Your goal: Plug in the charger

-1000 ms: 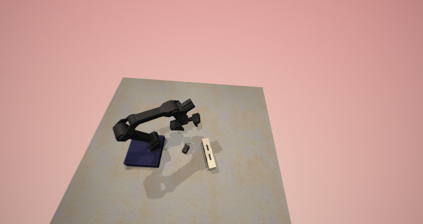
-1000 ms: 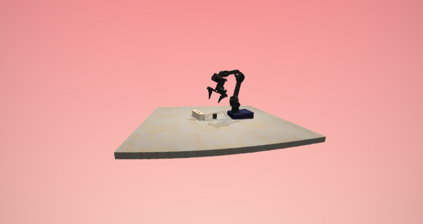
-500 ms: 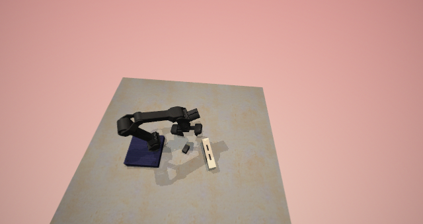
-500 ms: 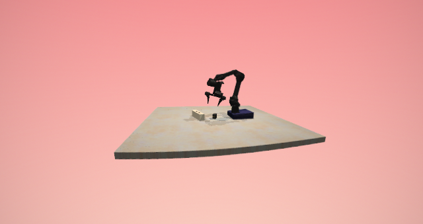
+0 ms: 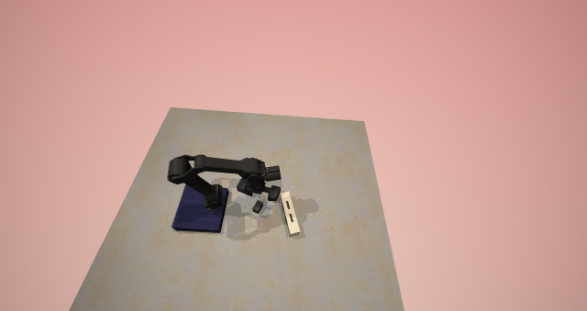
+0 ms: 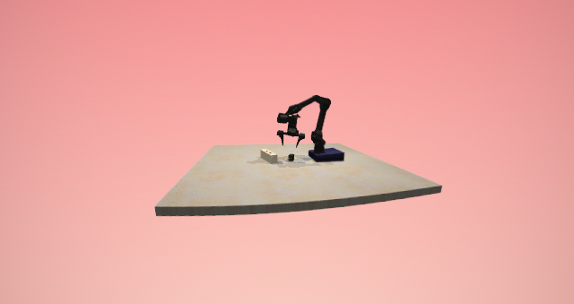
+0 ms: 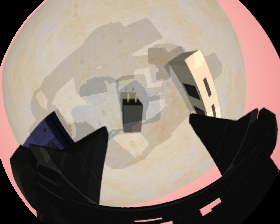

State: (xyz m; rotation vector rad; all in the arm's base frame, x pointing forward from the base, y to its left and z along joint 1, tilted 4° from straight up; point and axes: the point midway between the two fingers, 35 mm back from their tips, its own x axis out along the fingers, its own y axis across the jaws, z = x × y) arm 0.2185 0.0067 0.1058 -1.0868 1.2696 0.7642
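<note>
The dark charger [image 5: 258,205] [image 6: 291,157] [image 7: 132,117] lies on the table. In the wrist view its two brass prongs point to the top of the picture. The cream power strip [image 5: 293,227] [image 6: 269,156] [image 7: 197,67] stands beside it, with two dark slotted outlets on its top face; in the wrist view it is at the upper right, partly behind a finger. My gripper [image 5: 260,192] [image 6: 290,146] [image 7: 149,124] is open and empty, pointing down above the charger. In the wrist view the charger shows between the fingertips, nearer the left one.
The arm's dark blue base block [image 5: 197,215] [image 6: 329,155] [image 7: 48,131] stands on the table [image 5: 321,265] [image 6: 291,183], on the side of the charger away from the strip. The arm's shadow falls around the charger and strip.
</note>
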